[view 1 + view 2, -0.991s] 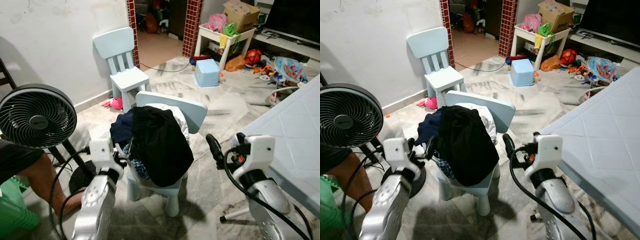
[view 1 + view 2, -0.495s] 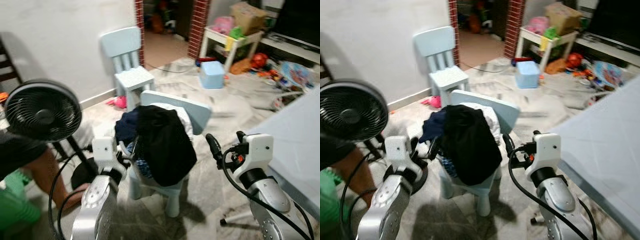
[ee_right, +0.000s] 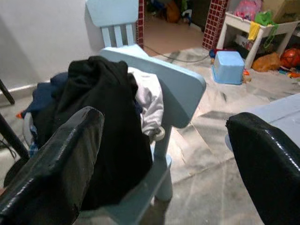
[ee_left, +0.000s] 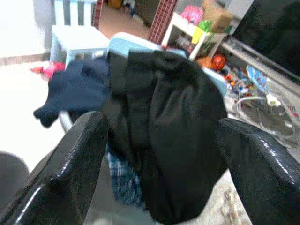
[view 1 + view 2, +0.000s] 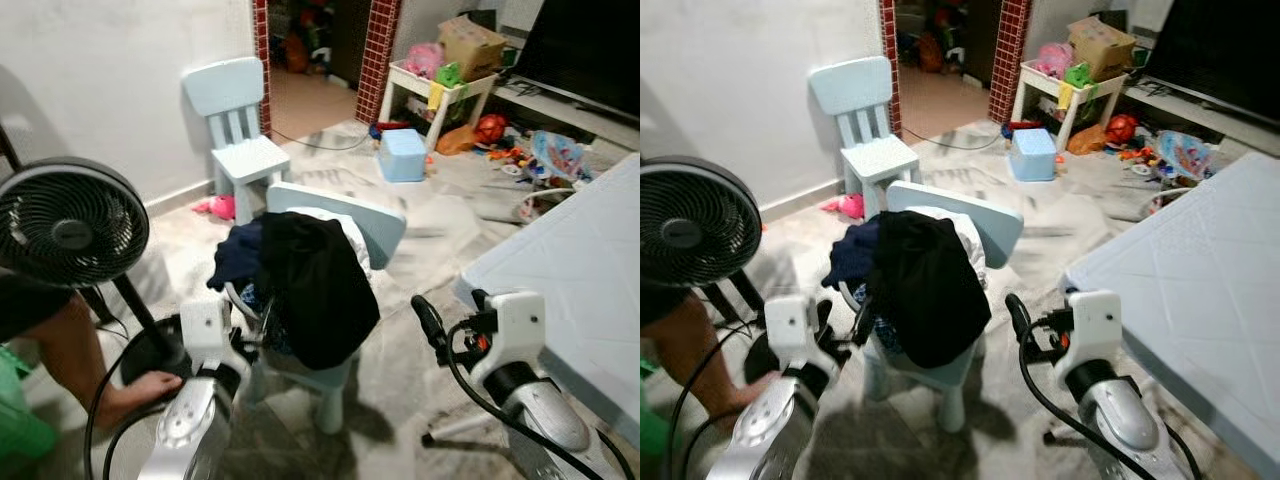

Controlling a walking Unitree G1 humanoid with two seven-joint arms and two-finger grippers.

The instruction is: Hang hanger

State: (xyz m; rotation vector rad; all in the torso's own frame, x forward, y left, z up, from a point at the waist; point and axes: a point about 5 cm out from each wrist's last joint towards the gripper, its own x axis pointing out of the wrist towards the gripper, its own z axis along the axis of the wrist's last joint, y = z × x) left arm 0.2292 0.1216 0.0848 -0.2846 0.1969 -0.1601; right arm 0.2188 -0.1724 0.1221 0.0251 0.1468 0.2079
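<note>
Both your left gripper [image 4: 159, 154] and right gripper [image 3: 164, 154] are spread wide, holding nothing. Clothes pile [image 5: 305, 285] on the blue chair [image 5: 385, 228] sits just past the fingertips. The hanger peeks out of the pile, so dig there gently.

Black garment [image 5: 318, 285] draped over light-blue chair [image 5: 375, 225]; fan [image 5: 70, 222] at left.

Black garment [image 5: 318, 290] draped over clothes heaped on blue chair [image 5: 385, 228]
</note>
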